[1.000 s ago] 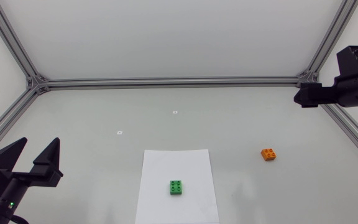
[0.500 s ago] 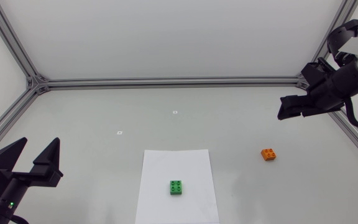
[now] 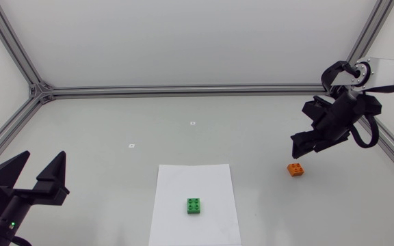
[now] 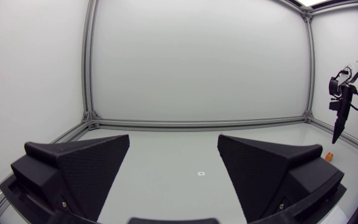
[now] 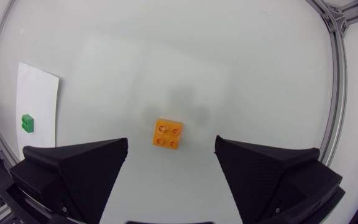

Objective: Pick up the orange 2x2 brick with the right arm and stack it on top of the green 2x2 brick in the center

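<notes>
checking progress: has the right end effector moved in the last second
Yes. The right end effector has swung away from the frame corner toward the middle, ending over the orange brick, which stayed put.

I see the orange brick (image 3: 295,169) and green brick (image 3: 194,206) in solid, unpatterned colour; the paper sheet (image 3: 183,181) is plain white; the worktop (image 3: 115,123) is uniform pale grey.

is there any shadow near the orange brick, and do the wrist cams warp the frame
Right wrist view: a faint, soft-edged shadow lies on the table just beyond the orange brick, and the frame bar curves strongly. Left wrist view: the frame posts bow slightly too. Head view: even light, no glare.
</notes>
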Motion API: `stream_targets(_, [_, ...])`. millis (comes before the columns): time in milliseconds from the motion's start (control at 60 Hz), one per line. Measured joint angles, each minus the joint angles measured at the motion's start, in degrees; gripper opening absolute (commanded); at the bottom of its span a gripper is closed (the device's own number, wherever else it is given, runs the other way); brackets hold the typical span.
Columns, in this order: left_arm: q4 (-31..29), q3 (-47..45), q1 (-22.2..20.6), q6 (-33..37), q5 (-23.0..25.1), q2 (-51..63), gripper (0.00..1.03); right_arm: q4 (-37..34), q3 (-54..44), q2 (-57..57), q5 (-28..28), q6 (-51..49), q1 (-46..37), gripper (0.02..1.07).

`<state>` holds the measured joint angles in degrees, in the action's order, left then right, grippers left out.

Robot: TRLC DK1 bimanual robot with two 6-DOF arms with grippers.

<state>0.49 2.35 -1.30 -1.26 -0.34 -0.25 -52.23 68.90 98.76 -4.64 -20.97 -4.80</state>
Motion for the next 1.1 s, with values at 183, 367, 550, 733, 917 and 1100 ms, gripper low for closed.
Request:
stream_targets(183, [0.0,0.0,0.0,-0.02,0.02,0.0,0.99,2.97,-1.11,2.47,1.99,2.14,1.6,1.02])
stream_targets(367, [0.0,0.0,0.02,0.0,0.0,0.0,0.99,5.16,-3.96,3.23,3.87,4.33,2.08,1.02])
stream_targets(550, [0.0,0.0,0.02,-0.02,0.0,0.0,0.99,6.49,-4.66,4.15,4.07,5.53,2.08,1.02])
stream_targets(733, [0.02,0.0,0.0,0.0,0.02,0.0,0.99,7.56,-5.35,6.56,4.07,6.23,2.03,1.01])
stream_targets(917, [0.02,0.0,0.0,0.0,0.0,0.0,0.99,7.74,-5.38,7.02,4.07,6.67,2.03,0.94])
stream_targets(1100, [0.0,0.0,0.02,0.0,0.02,0.0,0.99,8.07,-5.4,7.08,4.09,7.08,2.01,0.84])
